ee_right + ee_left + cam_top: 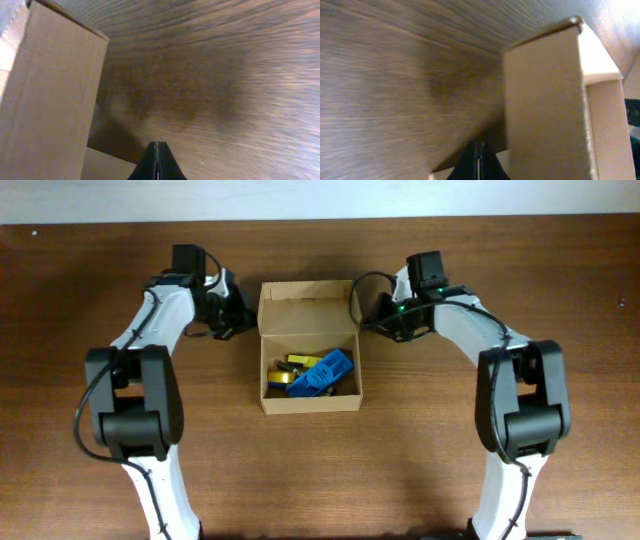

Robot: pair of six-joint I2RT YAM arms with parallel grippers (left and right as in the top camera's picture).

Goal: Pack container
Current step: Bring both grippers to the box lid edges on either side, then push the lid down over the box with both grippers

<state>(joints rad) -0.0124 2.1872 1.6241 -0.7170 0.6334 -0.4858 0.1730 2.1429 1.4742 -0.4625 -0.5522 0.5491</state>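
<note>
A brown wood-grain table (90,290) fills almost the whole overhead view, its grain running from 9 to 3 o'clock. Only a pale strip (300,200) shows past its far edge at 12 o'clock, too plain to say what it is. The wood has a dull sheen, and in both wrist views a soft dark shadow lies on it beside the cardboard.

The container (310,402) sits at the middle of the table, open, with its lid flap standing up on the 12 o'clock side. Inside lie a flat blue plastic object (325,372) toward 3 o'clock and some yellow pieces (285,377) toward 9 o'clock, with small dark bits among them.

The left gripper (243,320) is at the box's 10 o'clock corner and the right gripper (366,320) at its 2 o'clock corner, each just beside the lid flap. In the left wrist view the fingertips (479,157) are pressed together, with only a thin seam between them, and the tan wall rises at 3 o'clock. In the right wrist view the tips (157,155) are clenched the same way, with the wall at 9 o'clock. Whether either pair pinches any cardboard cannot be told.
</note>
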